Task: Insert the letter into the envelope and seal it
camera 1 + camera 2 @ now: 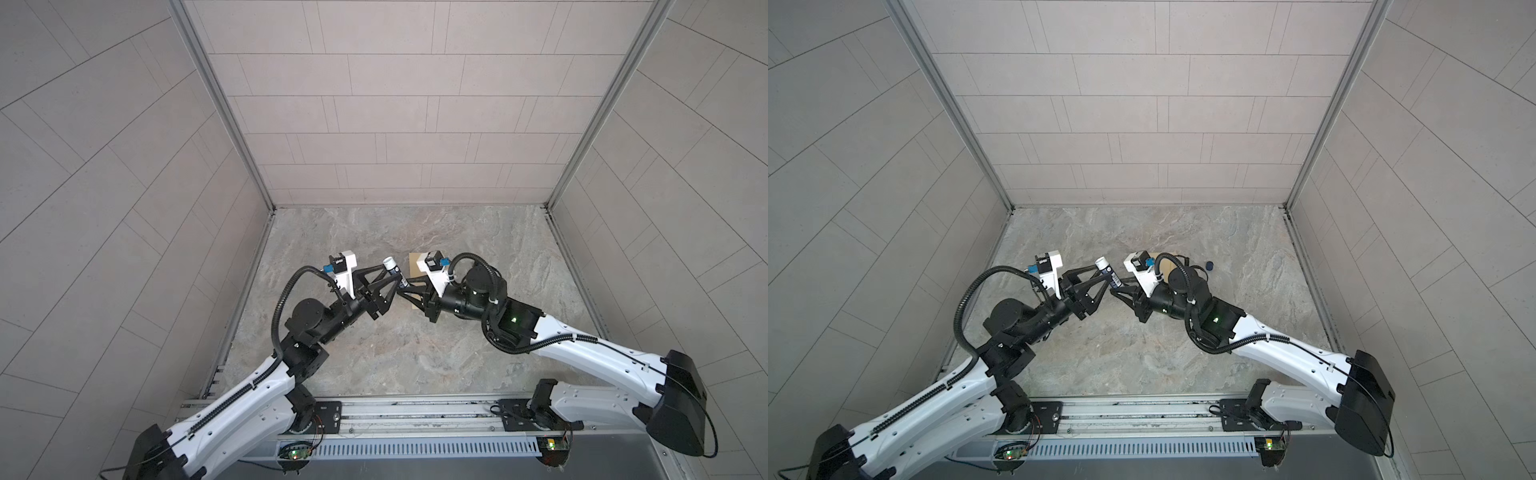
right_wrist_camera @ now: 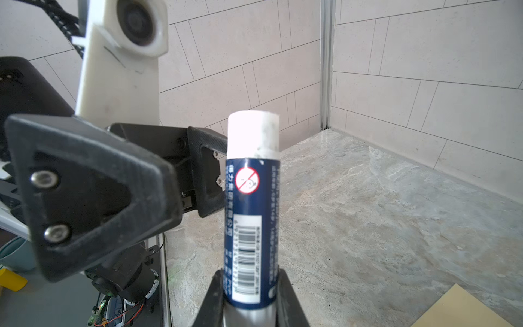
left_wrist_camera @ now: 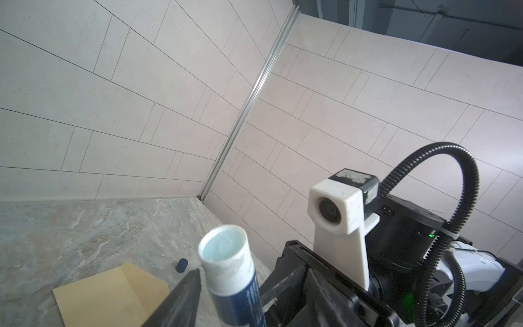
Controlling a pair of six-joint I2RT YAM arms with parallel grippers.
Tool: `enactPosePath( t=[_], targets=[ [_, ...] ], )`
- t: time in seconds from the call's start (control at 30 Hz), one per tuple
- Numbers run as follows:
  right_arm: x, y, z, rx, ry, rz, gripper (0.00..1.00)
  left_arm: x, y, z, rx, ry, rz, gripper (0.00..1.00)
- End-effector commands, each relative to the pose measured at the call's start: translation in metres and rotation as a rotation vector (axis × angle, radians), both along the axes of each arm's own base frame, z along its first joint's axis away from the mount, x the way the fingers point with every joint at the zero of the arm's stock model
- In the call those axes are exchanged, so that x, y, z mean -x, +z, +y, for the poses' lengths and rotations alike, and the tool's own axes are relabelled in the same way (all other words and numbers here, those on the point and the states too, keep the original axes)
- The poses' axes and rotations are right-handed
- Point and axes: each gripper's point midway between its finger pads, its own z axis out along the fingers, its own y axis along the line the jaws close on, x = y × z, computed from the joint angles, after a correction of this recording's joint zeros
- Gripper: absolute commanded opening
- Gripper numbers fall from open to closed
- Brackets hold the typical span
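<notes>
The yellow-tan envelope lies flat on the marble table, mostly hidden under my right arm in both top views; one corner shows in the right wrist view. The letter is not in view. My right gripper is shut on the lower body of a blue glue stick, held above the table with its white uncapped end up. My left gripper is open, its fingers standing on either side of the stick's upper part, with a gap showing beside it.
A small dark blue cap lies on the table beyond the envelope. Tiled walls close the table on three sides. Both arms meet above its middle, just left of the envelope.
</notes>
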Motion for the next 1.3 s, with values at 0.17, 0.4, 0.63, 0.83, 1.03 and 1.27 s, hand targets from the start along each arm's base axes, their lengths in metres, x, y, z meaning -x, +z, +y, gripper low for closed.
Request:
enactPosePath(
  t=[0.17,0.4,0.63,0.83,1.03,1.27],
  targets=[
    [0.006,0.023,0.005,-0.105,0.041,-0.026,0.0,0.009,0.009,-0.006,0.076,-0.088,-0.07,0.63],
    [0.006,0.02,0.012,-0.126,0.066,-0.002,0.0,0.009,0.005,-0.007,0.071,-0.087,-0.088,0.54],
    [0.01,0.012,0.012,-0.102,0.084,0.013,0.0,0.012,0.008,0.001,0.071,-0.056,-0.106,0.51],
    [0.011,0.012,0.014,-0.091,0.095,0.017,0.0,0.012,0.008,0.0,0.065,-0.058,-0.106,0.41],
    [0.011,0.009,0.016,-0.082,0.103,0.027,0.0,0.009,0.005,0.0,0.055,-0.051,-0.098,0.22],
    [0.01,0.011,0.016,-0.076,0.099,0.023,0.0,0.005,0.001,0.002,0.054,-0.024,-0.087,0.0]
  ],
)
